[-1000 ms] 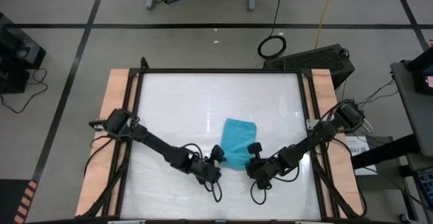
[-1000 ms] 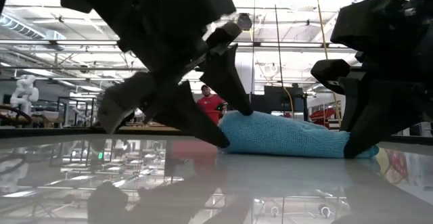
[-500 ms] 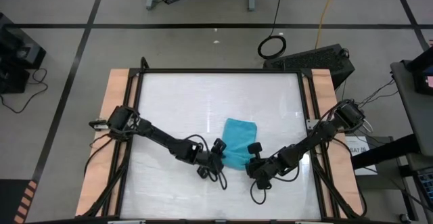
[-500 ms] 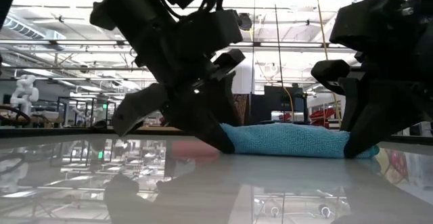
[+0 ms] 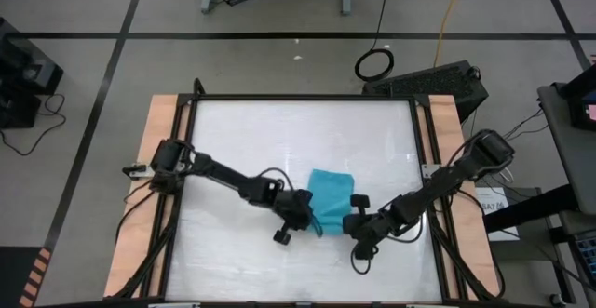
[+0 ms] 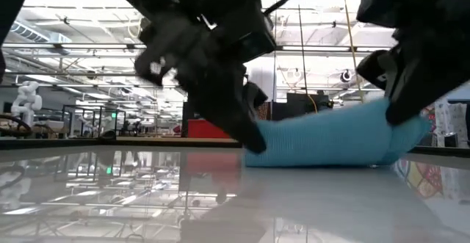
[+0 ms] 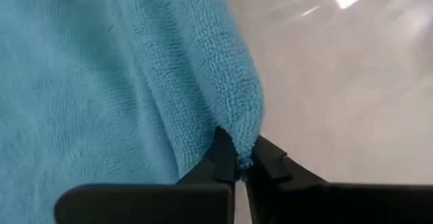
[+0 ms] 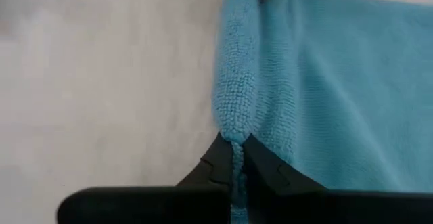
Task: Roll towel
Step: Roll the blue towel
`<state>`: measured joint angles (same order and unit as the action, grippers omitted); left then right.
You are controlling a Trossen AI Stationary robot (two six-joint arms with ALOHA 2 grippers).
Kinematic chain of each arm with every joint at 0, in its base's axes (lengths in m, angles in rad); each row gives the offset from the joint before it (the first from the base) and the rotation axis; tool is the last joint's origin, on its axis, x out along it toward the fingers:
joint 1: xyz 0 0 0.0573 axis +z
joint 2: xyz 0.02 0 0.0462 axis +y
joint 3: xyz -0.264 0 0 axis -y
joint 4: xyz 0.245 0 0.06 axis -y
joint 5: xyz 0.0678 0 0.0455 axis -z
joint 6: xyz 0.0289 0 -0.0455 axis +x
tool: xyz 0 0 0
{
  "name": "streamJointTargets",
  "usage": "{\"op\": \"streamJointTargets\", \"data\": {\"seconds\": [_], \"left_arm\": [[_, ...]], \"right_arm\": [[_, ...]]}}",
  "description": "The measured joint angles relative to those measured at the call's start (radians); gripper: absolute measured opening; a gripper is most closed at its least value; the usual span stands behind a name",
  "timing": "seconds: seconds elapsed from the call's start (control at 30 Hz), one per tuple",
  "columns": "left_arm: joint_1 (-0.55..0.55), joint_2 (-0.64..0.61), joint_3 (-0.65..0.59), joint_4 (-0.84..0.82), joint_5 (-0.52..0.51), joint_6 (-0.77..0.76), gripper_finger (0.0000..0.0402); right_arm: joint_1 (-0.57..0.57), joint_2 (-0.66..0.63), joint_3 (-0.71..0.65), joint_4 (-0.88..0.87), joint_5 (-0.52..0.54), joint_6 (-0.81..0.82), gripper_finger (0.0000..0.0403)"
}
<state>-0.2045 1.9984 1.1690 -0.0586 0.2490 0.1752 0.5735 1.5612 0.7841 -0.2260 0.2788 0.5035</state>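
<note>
Since a second ago, we see the left end effector [image 5: 315,222] clamp the fuzzy turquoise towel [image 5: 330,191] lower centre; the right end effector [image 5: 348,222] pinches its other corner, lifting it, arms hiding the towel's near corners.

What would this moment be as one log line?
left gripper: shut on towel corner | right gripper: shut on other corner | near edge lifted
</note>
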Motion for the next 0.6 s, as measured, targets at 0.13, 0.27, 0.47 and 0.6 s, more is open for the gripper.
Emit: {"op": "streamJointTargets", "data": {"seconds": [0.13,0.27,0.47,0.6], "left_arm": [[0.050,0.000,0.024,-0.002,0.199,-0.150,0.0014],[0.091,0.000,0.035,0.012,0.320,-0.294,0.0014],[0.117,0.010,0.038,-0.003,0.337,-0.421,0.0014],[0.122,0.046,0.039,-0.012,0.335,-0.475,0.0014]], "right_arm": [[-0.019,-0.040,0.000,0.006,-0.084,0.125,0.0004],[-0.044,-0.037,0.000,-0.004,-0.159,0.199,0.0004],[-0.071,-0.028,-0.029,-0.024,-0.153,0.266,0.0004],[-0.099,-0.027,-0.076,-0.002,-0.177,0.296,0.0004]]}}
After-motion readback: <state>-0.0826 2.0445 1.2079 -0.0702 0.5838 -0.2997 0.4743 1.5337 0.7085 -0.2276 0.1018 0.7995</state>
